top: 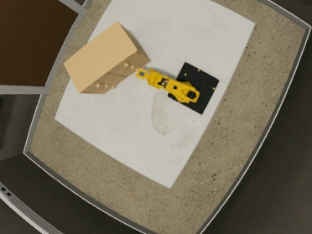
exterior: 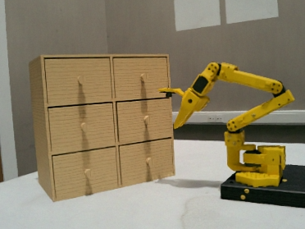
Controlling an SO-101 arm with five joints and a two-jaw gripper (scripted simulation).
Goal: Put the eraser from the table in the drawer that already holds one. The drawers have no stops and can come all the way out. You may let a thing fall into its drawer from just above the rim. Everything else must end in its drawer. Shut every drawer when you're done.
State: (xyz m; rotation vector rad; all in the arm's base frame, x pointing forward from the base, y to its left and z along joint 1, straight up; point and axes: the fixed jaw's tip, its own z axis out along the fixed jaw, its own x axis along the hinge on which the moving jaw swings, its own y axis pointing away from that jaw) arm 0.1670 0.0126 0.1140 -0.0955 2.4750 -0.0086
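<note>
The wooden cabinet has two columns of three drawers, and all of them sit flush with small knobs. It also shows from above in the top view. My gripper is at the cabinet's right front edge, level with the seam between the top right drawer and the middle right drawer. The gripper's camera mount points sideways at the cabinet face and both jaws point down. The jaws stand apart with nothing between them. From above, the gripper is close to the cabinet front. No eraser shows in either view.
The arm's black base plate lies to the right of the cabinet on a white mat. The mat lies on a sandy table top with a raised grey rim.
</note>
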